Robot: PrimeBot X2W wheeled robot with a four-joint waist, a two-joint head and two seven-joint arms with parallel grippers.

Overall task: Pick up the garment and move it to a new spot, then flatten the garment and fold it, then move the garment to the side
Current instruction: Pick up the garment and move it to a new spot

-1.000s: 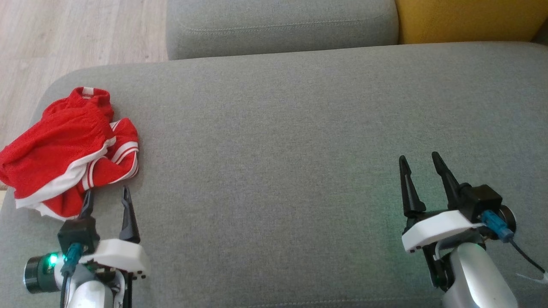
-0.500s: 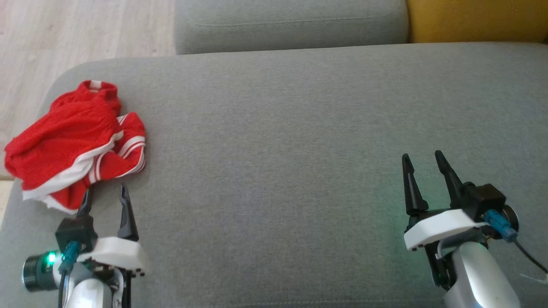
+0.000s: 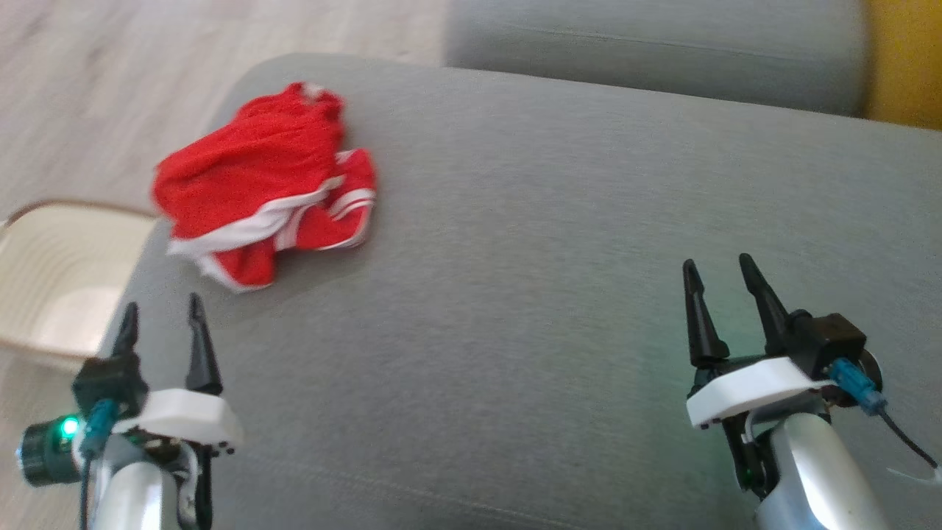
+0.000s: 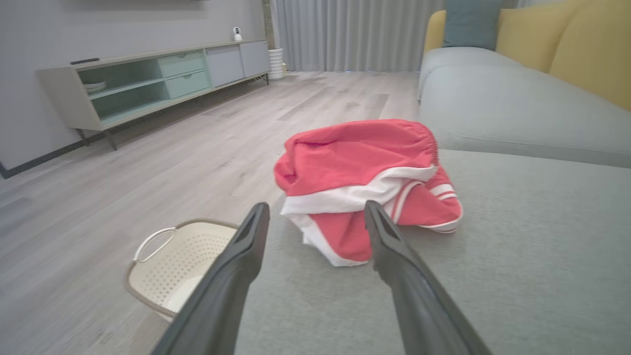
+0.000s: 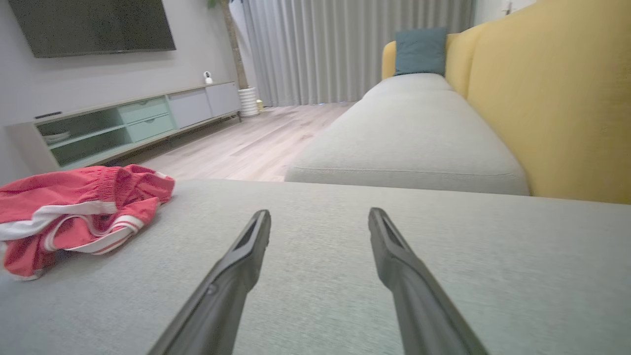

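Observation:
The garment (image 3: 261,184), red shorts with white stripes, lies crumpled near the far left corner of the grey sofa cushion (image 3: 559,250). My left gripper (image 3: 162,313) hovers open at the cushion's left edge, a short way in front of the garment and apart from it. In the left wrist view the garment (image 4: 367,185) sits just past my open left gripper (image 4: 315,212). My right gripper (image 3: 717,269) stands open over bare cushion at the right, nothing between its fingers. The right wrist view has the garment (image 5: 74,212) far off to the left of my open right gripper (image 5: 320,217).
A cream perforated laundry basket (image 3: 44,287) stands on the wood floor just left of the cushion, also in the left wrist view as the basket (image 4: 172,264). Another grey seat cushion (image 3: 647,55) and a yellow backrest (image 3: 905,66) lie beyond. A TV cabinet (image 4: 148,84) lines the wall.
The head camera has turned left, so the garment and cushion sit further right in the picture and the basket has come into sight. Both grippers stay open.

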